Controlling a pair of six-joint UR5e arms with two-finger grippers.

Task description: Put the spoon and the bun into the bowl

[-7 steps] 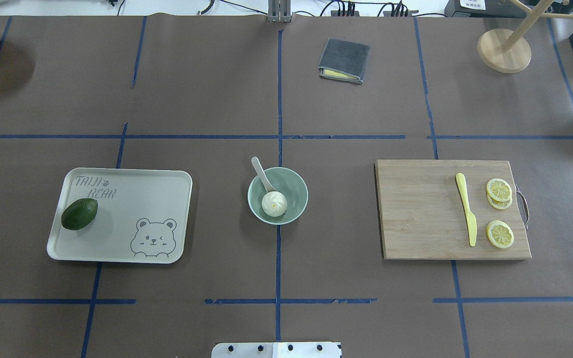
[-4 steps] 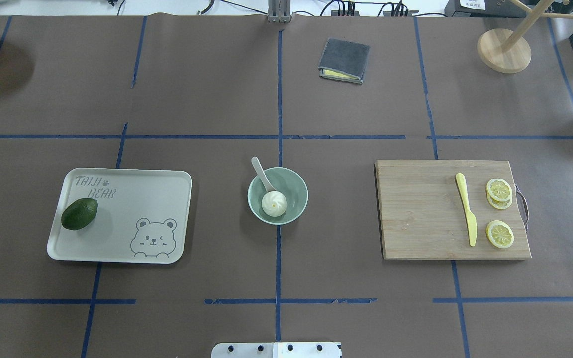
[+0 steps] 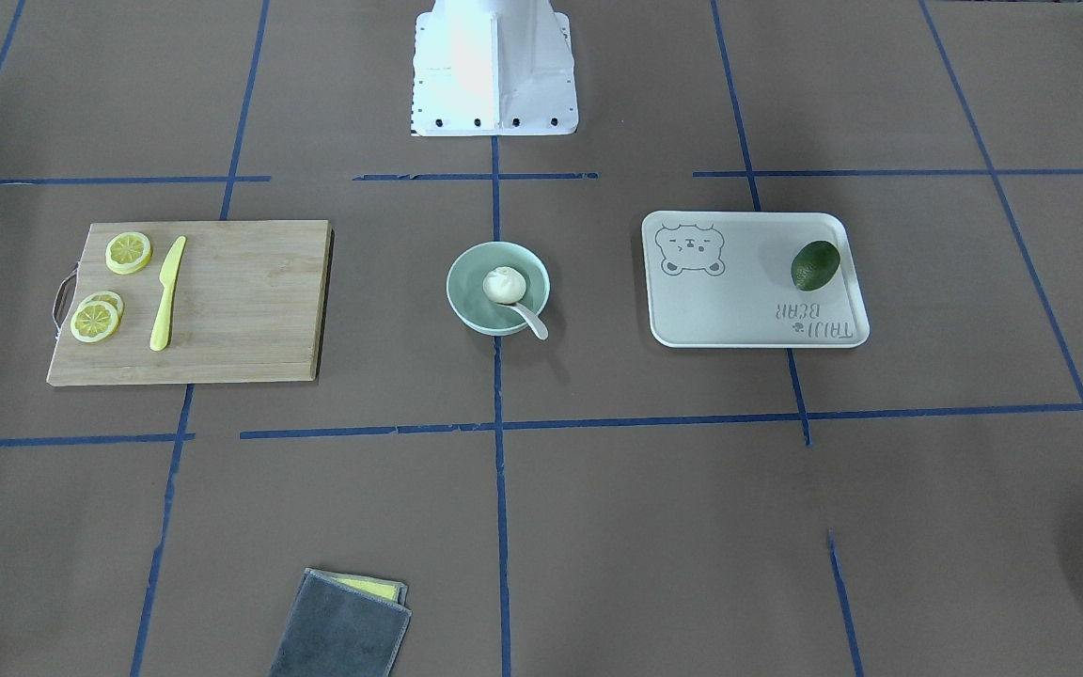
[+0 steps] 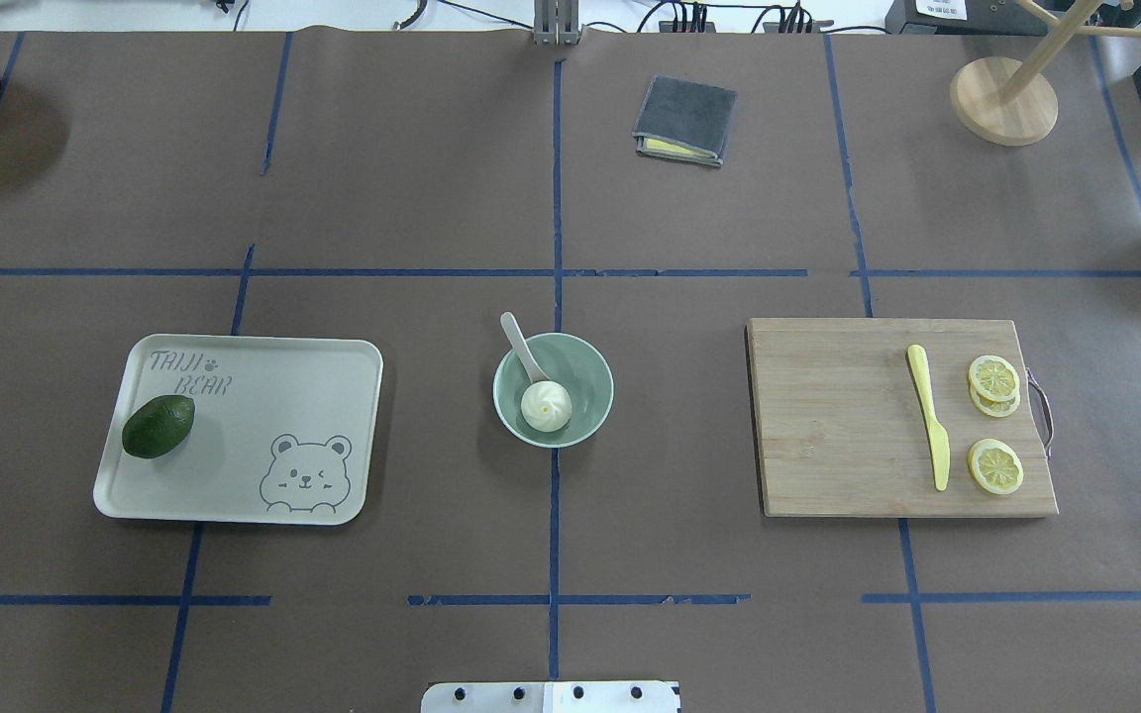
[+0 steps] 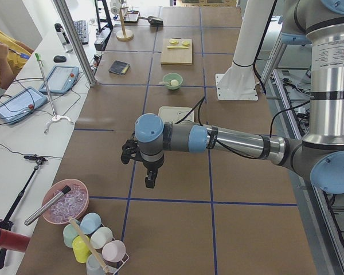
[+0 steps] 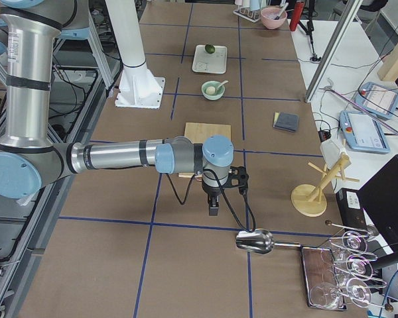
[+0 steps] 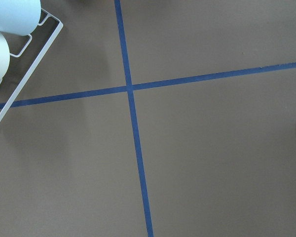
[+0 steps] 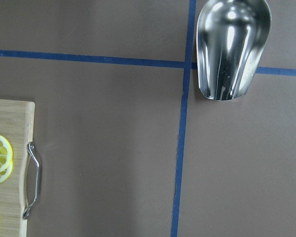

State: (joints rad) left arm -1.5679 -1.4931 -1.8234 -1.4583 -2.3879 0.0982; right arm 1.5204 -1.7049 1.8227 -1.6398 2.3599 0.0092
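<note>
The mint-green bowl (image 4: 598,386) stands at the table's middle. The white pleated bun (image 4: 546,404) lies inside it. The pale spoon (image 4: 519,342) rests with its scoop in the bowl, under the bun's edge, and its handle leans out over the far-left rim. In the front-facing view the bowl (image 3: 462,282) holds the bun (image 3: 504,284) and the spoon (image 3: 532,322). My left gripper (image 5: 151,182) hangs far off at the table's left end, my right gripper (image 6: 213,211) at the right end. Both show only in side views, so I cannot tell open or shut.
The bear-print tray (image 4: 273,416) with a dark avocado (image 4: 157,426) lies left of the bowl. A cutting board (image 4: 828,426) with a yellow knife (image 4: 929,416) and lemon slices (image 4: 993,378) lies to its right. A grey cloth (image 4: 685,119), a wooden stand (image 4: 1003,99) and a metal scoop (image 8: 233,44) are farther off.
</note>
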